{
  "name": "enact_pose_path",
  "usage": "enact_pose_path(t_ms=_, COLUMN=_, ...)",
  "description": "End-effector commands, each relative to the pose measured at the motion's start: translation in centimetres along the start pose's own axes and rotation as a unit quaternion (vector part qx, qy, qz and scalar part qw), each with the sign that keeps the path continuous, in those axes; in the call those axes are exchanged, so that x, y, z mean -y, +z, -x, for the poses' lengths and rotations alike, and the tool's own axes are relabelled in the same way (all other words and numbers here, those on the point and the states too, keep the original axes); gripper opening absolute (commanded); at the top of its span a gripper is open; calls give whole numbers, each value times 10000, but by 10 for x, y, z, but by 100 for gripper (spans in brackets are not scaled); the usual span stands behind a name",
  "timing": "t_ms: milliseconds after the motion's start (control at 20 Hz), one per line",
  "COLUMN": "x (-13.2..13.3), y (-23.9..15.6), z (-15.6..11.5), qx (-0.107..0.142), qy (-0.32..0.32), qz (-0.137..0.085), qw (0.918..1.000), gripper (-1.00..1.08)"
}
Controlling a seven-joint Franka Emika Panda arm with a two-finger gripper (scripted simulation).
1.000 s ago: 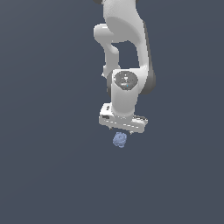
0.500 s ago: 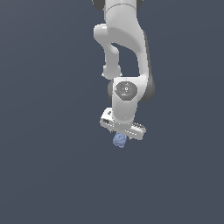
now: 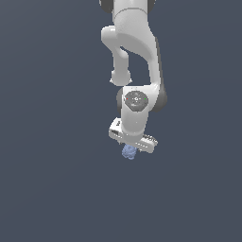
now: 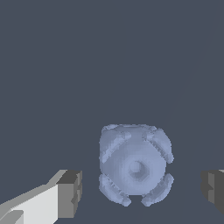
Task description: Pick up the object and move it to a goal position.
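Observation:
The object is a small lumpy periwinkle-blue blob (image 3: 129, 151), resting on the dark grey floor. In the exterior view my white gripper (image 3: 131, 144) sits right above it and hides its upper part. In the wrist view the blob (image 4: 134, 165) lies between my two grey fingertips (image 4: 70, 192), with a clear gap on each side. The gripper (image 4: 142, 190) is open and touches nothing.
The plain dark grey floor (image 3: 56, 189) fills both views. The white arm (image 3: 134, 56) rises from the gripper toward the top of the exterior view. No other objects show.
The gripper has come down onto the blob and turned a little, so it now covers the blob's top. The blob has not moved.

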State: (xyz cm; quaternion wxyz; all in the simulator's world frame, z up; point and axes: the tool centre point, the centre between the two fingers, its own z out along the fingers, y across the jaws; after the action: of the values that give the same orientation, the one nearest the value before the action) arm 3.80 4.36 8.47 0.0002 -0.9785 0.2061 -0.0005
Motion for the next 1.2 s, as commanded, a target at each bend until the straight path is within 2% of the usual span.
enact_pose_path(t_ms=0, x=0, y=9, z=1, qx=5, qy=5, qz=3, qw=10000, gripper=100)
enact_pose_path(t_ms=300, x=-1, y=40, z=1, qx=4, qy=17, qz=4, qw=10000, gripper=100)
enact_pose_path(t_ms=550, x=0, y=45, z=0, qx=4, qy=21, qz=4, qw=10000, gripper=100)
enact_pose_path(t_ms=600, x=0, y=45, z=0, qx=4, qy=21, qz=4, qw=10000, gripper=-100)
enact_pose_path(t_ms=1150, x=0, y=45, z=0, qx=4, qy=21, qz=4, qw=10000, gripper=-100)
